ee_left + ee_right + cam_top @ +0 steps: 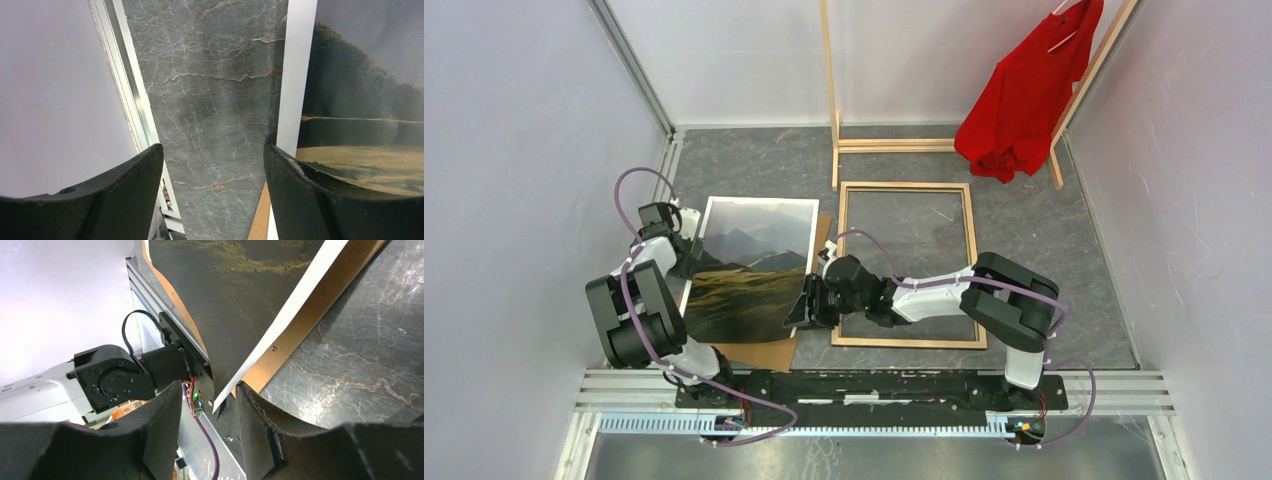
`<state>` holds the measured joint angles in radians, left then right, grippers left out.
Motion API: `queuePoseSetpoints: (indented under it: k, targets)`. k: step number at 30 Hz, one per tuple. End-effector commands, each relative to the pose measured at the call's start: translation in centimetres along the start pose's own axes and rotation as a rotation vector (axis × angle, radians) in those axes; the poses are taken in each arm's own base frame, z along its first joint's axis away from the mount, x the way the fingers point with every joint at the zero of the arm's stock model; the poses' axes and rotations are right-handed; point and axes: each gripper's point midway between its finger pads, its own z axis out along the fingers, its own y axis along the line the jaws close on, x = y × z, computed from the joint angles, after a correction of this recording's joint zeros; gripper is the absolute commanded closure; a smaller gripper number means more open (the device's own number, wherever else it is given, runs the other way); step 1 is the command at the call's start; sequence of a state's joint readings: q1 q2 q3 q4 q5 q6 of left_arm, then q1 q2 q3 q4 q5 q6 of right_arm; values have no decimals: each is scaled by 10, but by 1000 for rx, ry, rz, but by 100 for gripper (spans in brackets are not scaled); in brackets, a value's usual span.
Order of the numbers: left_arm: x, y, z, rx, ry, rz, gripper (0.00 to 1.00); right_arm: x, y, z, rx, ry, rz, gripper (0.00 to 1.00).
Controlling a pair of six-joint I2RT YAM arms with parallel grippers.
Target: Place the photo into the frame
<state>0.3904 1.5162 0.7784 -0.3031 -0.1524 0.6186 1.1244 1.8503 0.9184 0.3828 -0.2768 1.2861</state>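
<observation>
The right gripper [209,392] sits with jaws apart around the photo [240,290] at its near corner, left gripper [214,152] wide open, so I'd pinch only its edge, no creasing.

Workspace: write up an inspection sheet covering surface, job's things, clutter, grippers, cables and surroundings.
Surface: dark grey marbled tabletop.
Job's things: large landscape paper photo lies picture-up on a brown cardboard backing board; thin rectangular light-wood frame lies flat to its right, tabletop showing through.
Clutter: tall wooden clothes rack with red shirt at the far edge.
Grippers: left gripper open over the photo's left edge; right gripper jaws apart around the photo's near right corner, not clamped.
Cables: purple cables loop along both arms.
Surroundings: pale walls; aluminium rail at the near edge.
</observation>
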Motion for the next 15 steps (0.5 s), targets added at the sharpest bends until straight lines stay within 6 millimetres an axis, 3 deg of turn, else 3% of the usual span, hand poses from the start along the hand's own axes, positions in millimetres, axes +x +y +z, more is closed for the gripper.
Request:
queuePoseSetpoints:
  k: [1,6,15]
  targets:
    - [10,-10,3,42,13,37,20,-5,10,2,-43,-10,10,50]
    - [10,-11,3,47,12,38,20,4,-3,6,-35,4,59,52]
    - [10,-14,2,64,7,43,21,-2,-8,12,-27,-48,49,58]
